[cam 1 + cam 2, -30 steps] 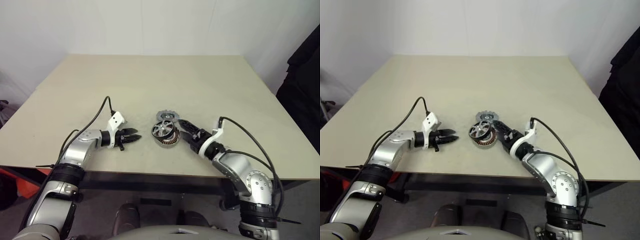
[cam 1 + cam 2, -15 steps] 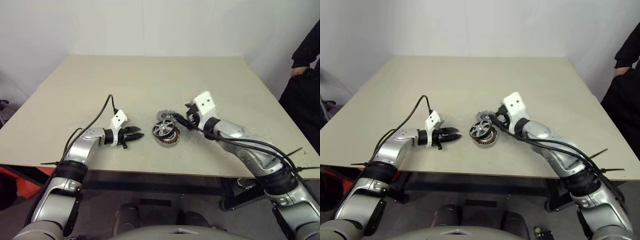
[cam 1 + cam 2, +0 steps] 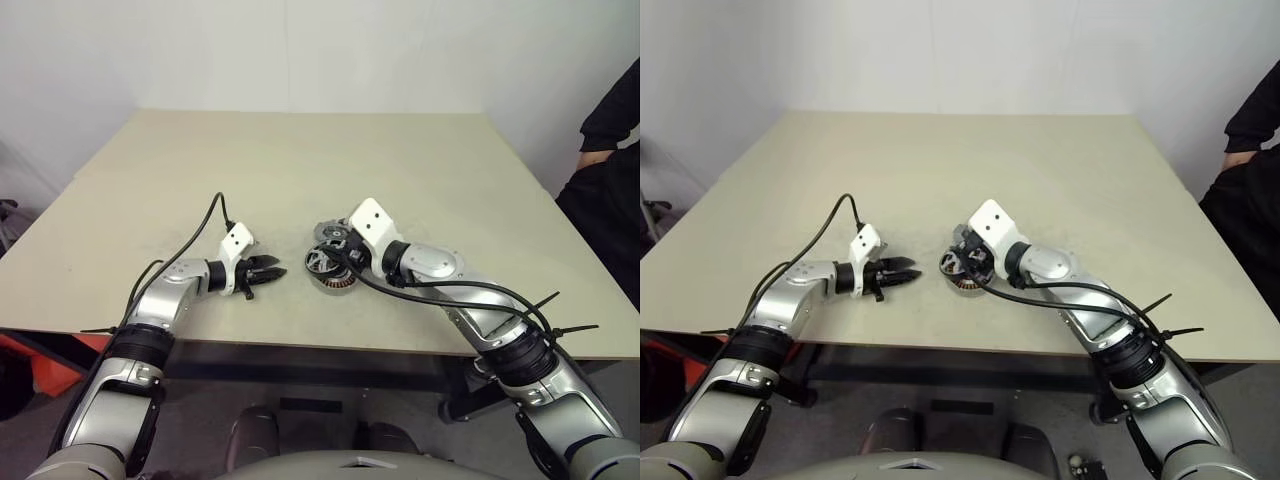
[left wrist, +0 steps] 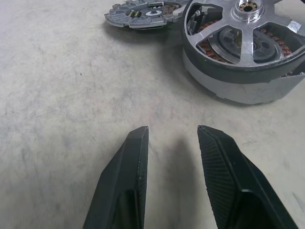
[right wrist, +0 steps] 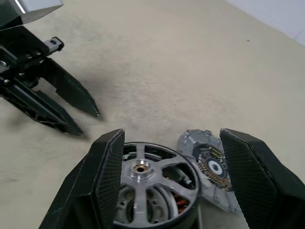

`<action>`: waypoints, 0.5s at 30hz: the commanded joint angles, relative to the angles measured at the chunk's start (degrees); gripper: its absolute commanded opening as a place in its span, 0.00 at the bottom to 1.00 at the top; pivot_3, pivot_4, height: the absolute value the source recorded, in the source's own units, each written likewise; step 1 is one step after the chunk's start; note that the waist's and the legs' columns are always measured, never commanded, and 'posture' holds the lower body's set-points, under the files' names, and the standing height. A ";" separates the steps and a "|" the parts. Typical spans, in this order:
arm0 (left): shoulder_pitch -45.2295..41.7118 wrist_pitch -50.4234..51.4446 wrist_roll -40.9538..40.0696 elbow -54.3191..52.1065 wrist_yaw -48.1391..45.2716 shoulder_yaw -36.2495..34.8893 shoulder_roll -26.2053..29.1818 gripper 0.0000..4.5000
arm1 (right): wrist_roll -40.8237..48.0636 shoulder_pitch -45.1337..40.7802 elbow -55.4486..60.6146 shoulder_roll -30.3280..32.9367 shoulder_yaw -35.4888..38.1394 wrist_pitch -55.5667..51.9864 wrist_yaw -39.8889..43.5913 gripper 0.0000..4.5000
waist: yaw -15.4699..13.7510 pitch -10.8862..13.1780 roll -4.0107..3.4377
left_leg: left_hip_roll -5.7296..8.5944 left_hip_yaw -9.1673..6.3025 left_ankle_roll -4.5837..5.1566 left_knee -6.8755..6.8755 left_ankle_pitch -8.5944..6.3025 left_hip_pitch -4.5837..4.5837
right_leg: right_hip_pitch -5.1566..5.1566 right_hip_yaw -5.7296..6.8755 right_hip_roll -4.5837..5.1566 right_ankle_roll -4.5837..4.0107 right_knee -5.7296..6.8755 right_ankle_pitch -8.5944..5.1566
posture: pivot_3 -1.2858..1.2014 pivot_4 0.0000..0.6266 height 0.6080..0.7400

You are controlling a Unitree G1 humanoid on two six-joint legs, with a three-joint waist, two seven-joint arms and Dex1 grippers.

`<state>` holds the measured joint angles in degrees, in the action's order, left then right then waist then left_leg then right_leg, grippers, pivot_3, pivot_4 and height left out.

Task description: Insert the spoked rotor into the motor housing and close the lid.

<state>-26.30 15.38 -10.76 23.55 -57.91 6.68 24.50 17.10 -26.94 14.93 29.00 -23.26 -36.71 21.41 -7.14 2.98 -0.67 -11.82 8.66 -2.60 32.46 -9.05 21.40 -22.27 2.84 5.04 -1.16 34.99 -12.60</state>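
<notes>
Sitting tilted in the motor housing (image 4: 248,81), the spoked rotor (image 5: 152,176) isn't fully seated, and the lid (image 5: 212,167) lies flat on the table (image 3: 300,160), touching the housing's far side. The right end effector (image 5: 167,143) hangs directly above, its fingers spread wide either side of the rotor, holding nothing. The left end effector (image 4: 171,138) waits beside the housing, partly open, empty. A second ago the right arm lay low beside the housing; now it's swung over it.
</notes>
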 commanded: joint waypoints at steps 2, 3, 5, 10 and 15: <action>-1.30 -1.36 -0.26 -1.06 0.16 -0.61 -0.16 0.39 | -0.06 0.46 2.91 -2.23 3.07 -1.87 1.17 0.73 | 0.01 0.00 0.00 | 0.00 0.00 0.00 0.00 0.00 -0.05 | 0.02 0.00 -0.01 0.00 0.03 0.00 | 0.52 0.00 1.00; -1.33 -1.41 -0.23 -1.02 0.15 -0.59 -0.18 0.39 | -0.25 0.99 2.43 -2.85 3.04 -2.16 1.32 0.73 | 0.02 0.00 0.00 | 0.00 0.00 0.00 0.00 0.00 -0.06 | 0.01 0.00 -0.01 -0.01 0.07 0.00 | 0.52 0.00 1.00; -1.40 -1.50 -0.18 -0.95 0.16 -0.57 -0.23 0.39 | -0.87 2.07 0.53 -4.04 3.16 -2.25 1.47 0.73 | 0.02 0.00 0.00 | 0.00 0.00 -0.02 -0.01 0.01 -0.07 | 0.01 0.00 -0.02 -0.01 0.09 0.00 | 0.52 0.00 1.00; -1.33 -1.71 -0.06 -1.00 0.44 -0.57 -0.40 0.39 | -3.56 3.24 -2.60 -5.08 3.72 -2.29 1.40 0.73 | 0.01 0.00 0.00 | 0.00 0.01 -0.04 0.00 0.02 -0.08 | 0.01 -0.03 0.02 -0.02 0.11 0.01 | 0.52 0.00 1.00; -1.19 -1.82 0.10 -0.84 0.76 -0.76 -0.35 0.39 | -4.26 5.14 -0.30 -4.18 5.19 -3.53 2.27 0.73 | -0.02 0.00 0.00 | 0.00 0.01 -0.04 -0.01 0.02 -0.13 | 0.03 -0.03 0.00 -0.02 0.13 0.00 | 0.52 0.00 1.00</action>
<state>-26.50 14.68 -10.44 23.63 -57.25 6.69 23.94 13.49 -21.90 12.47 24.34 -19.61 -39.71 23.44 -7.16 2.98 -0.67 -11.81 8.67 -2.63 32.46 -9.03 21.28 -22.23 2.81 5.04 -1.18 35.13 -12.60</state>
